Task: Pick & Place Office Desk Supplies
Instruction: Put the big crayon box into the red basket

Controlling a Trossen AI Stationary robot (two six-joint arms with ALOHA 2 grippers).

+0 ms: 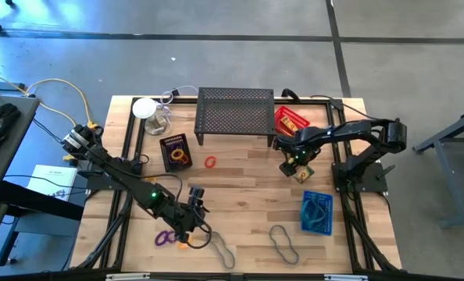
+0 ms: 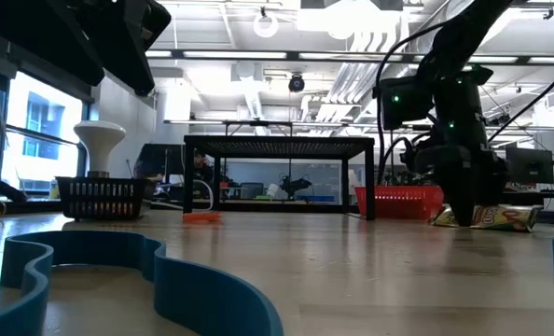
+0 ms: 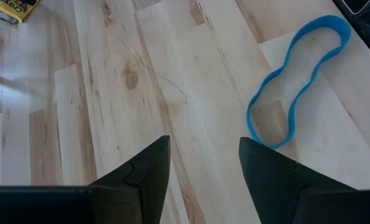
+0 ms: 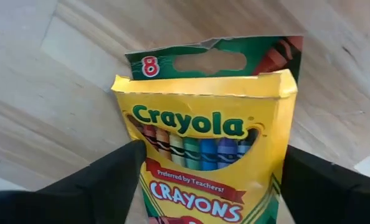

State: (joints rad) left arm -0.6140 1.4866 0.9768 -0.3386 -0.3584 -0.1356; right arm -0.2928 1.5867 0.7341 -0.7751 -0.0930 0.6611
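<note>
A yellow Crayola crayon box (image 4: pixel 210 137) lies flat on the wood right of the table's centre (image 1: pixel 303 174), with my right gripper (image 4: pixel 214 149) straight over it, closing on the box. My left gripper (image 3: pixel 203 140) hovers open above bare wood near the table's near edge (image 1: pixel 194 207), touching nothing. A blue elongated loop (image 3: pixel 297 81) lies flat beside it. More loops (image 1: pixel 283 243) lie along the near edge and inside the blue mesh tray (image 1: pixel 317 212). A purple ring (image 1: pixel 165 237) rests near the left gripper, and a red ring (image 1: pixel 210 162) lies by the black tray (image 1: pixel 175 152). My right gripper is closing on the crayon box across its width, one finger (image 4: pixel 110 180) at the box's left long edge (image 4: pixel 149 168) and the other at the opposite long edge (image 4: pixel 283 168). The fingers come from above, pointing down. In the low view the box (image 2: pixel 501 217) still rests on the table.
A large black perforated stand (image 1: pixel 235 113) stands at the far middle, with a red mesh tray (image 1: pixel 291 119) to its right and a white-topped glass object (image 1: pixel 148 110) to its left. Bare wood lies between the two grippers at the table's centre.
</note>
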